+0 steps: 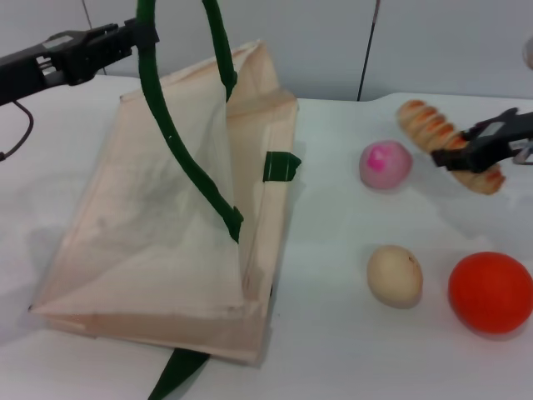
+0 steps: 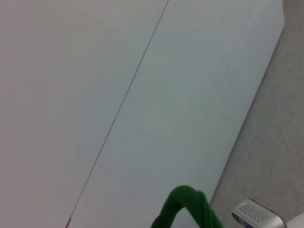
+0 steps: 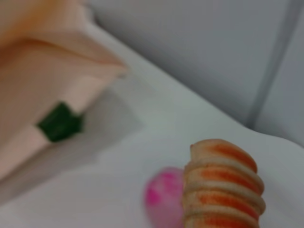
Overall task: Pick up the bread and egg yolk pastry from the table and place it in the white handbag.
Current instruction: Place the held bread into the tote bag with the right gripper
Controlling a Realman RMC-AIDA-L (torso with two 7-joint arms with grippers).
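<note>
My white table (image 1: 333,350) carries the white handbag (image 1: 166,250), a pink ball (image 1: 385,164), the egg yolk pastry (image 1: 395,276) and an orange ball (image 1: 491,292).

Head camera is looking forward and down from above, taking in the whole table (image 1: 333,350): bag (image 1: 166,242) on the left, bread (image 1: 429,129) and pink ball (image 1: 385,164) far right.

Left wrist camera is facing upward at the wall panels (image 2: 142,95), very near a green strap (image 2: 187,209); that strap (image 1: 154,75) is also showing in the head view.

Right wrist camera is sitting low and close behind the bread (image 3: 223,185), facing along it toward the pink ball (image 3: 164,197) and bag (image 3: 52,90); all three are appearing in the head view too.
</note>
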